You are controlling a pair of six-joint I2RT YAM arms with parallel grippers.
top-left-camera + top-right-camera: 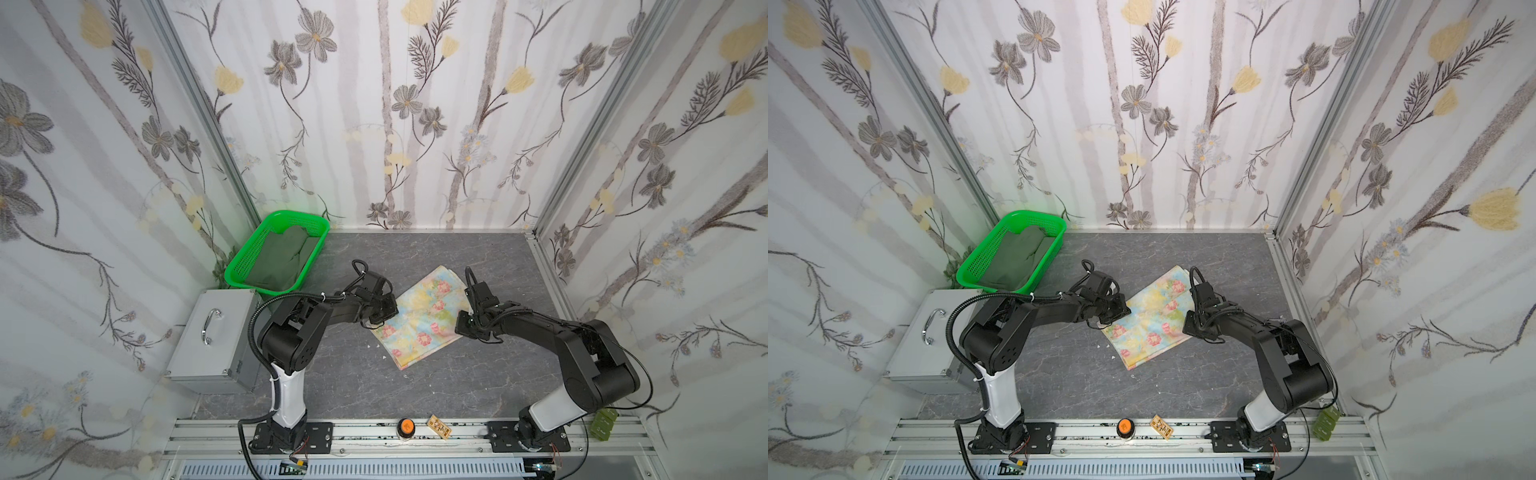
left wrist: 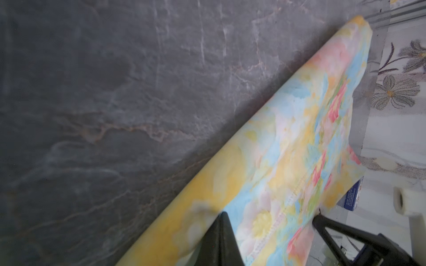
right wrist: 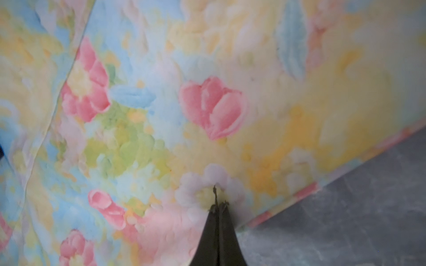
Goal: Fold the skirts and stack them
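Observation:
In both top views the floral skirt (image 1: 424,316) (image 1: 1150,316), pastel yellow and blue with pink flowers, lies folded flat in a rough rectangle at the table's middle. My left gripper (image 1: 377,321) (image 1: 1108,321) is at its left edge. In the left wrist view the gripper (image 2: 224,221) is shut, its tip against the skirt (image 2: 288,149) beside a rolled fold. My right gripper (image 1: 462,330) (image 1: 1190,328) is at the right edge, shut (image 3: 217,206), with its tips resting on the skirt (image 3: 161,103). The dark olive skirt (image 1: 282,257) (image 1: 1017,253) lies in the green basket (image 1: 305,220) (image 1: 1042,218).
The basket stands at the back left behind a silver metal case (image 1: 212,332). An orange button (image 1: 406,427) and a small card (image 1: 439,428) sit on the front rail. A green block (image 1: 604,424) is by the right arm's base. Flowered walls close three sides.

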